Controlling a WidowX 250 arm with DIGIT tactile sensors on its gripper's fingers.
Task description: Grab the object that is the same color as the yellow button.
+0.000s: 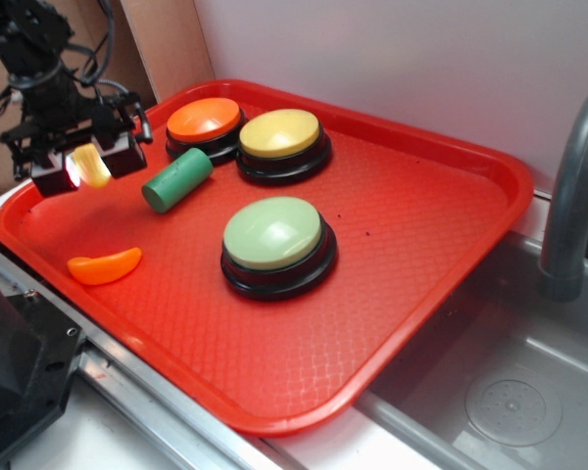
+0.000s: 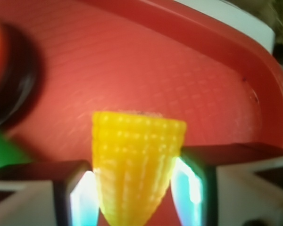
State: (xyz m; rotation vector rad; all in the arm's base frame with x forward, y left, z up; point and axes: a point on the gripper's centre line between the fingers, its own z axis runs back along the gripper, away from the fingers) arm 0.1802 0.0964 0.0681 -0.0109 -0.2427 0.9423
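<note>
1. My tool (image 2: 134, 188) is clenched on the yellow corn toy (image 2: 134, 165). The wrist view shows it pinched between the two pads (image 2: 82, 202), narrow end toward the camera and blunt end pointing away, so I judge the grip secure along its sides.
2. From outside, the toy (image 1: 91, 164) hangs in the tool (image 1: 83, 162) above the left corner of the red tray (image 1: 451, 255), clear of its floor as far as I can tell.
3. Just beside the tool lies the green cylinder (image 1: 177, 179), the nearest thing to knock if I swing right.
4. The orange slice (image 1: 105, 265) sits near the tray's front-left edge, well apart.
5. Farther off are the orange button (image 1: 204, 121), the yellow button (image 1: 279, 134) matching the toy's colour, and the green button (image 1: 273, 233).
6. Beyond the tray, a grey tap (image 1: 576, 186) stands over the sink (image 1: 514, 392).
</note>
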